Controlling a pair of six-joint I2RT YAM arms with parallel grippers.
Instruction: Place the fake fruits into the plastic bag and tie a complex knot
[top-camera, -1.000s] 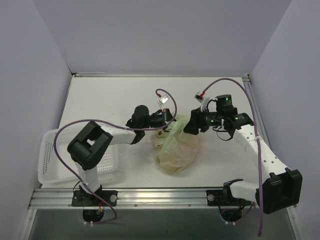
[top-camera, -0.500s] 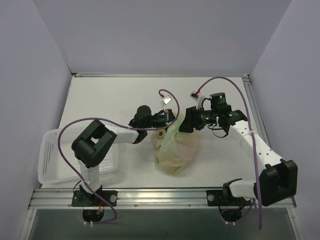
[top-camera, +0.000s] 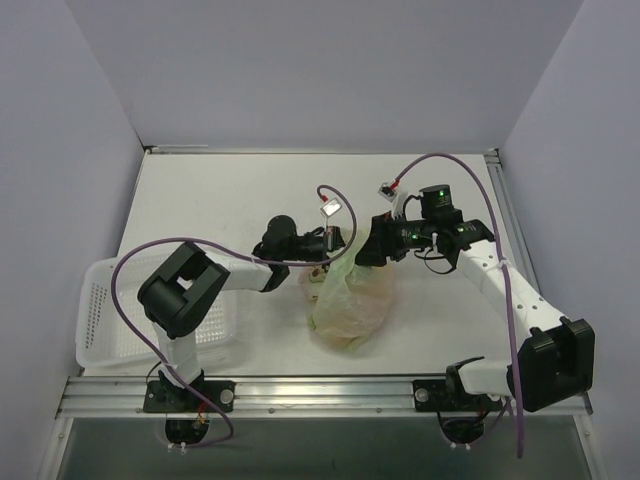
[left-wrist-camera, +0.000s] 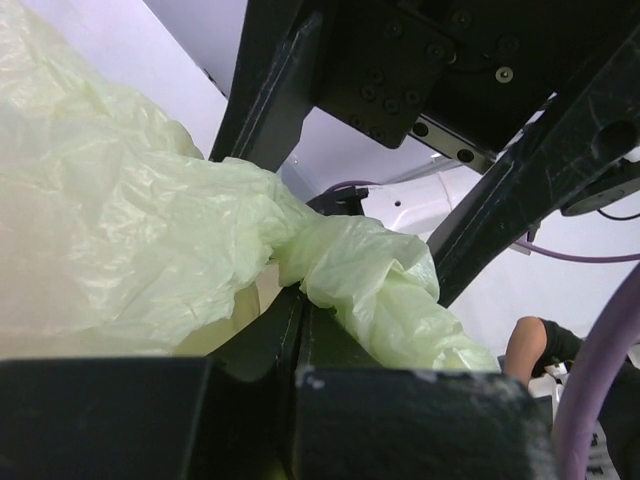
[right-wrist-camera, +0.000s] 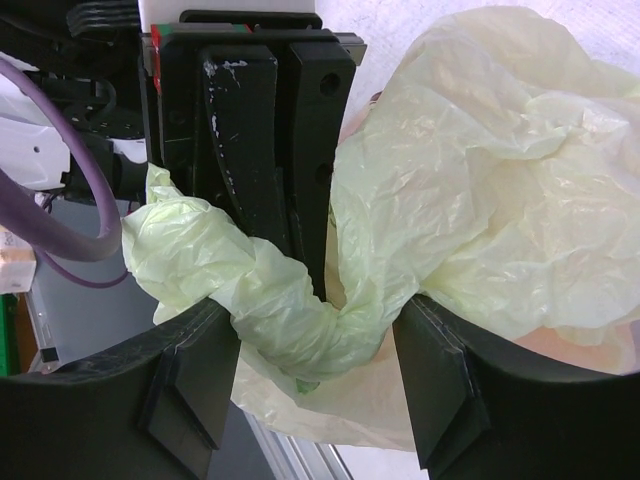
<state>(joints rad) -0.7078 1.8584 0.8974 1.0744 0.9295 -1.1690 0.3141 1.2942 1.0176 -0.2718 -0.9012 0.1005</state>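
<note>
The plastic bag (top-camera: 340, 312) lay to the right of the white basket (top-camera: 100, 322), fake fruits (top-camera: 362, 298) a warm blur inside. The left gripper (right-wrist-camera: 282, 240) pinched its twisted neck (right-wrist-camera: 270, 300), probably to hold the twist. The right gripper (right-wrist-camera: 312, 322), farther from the basket, straddled that neck, spread. Only the wrist views showed the twist; only the top view, the basket.

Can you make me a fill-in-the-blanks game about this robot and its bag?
1. The crinkly bag is pale ___.
2. The claw pinching its twisted neck is the robot's ___ one.
3. The fake fruits are inside the ___.
4. The perforated basket is ___.
Missing words: green, left, bag, white.
</note>
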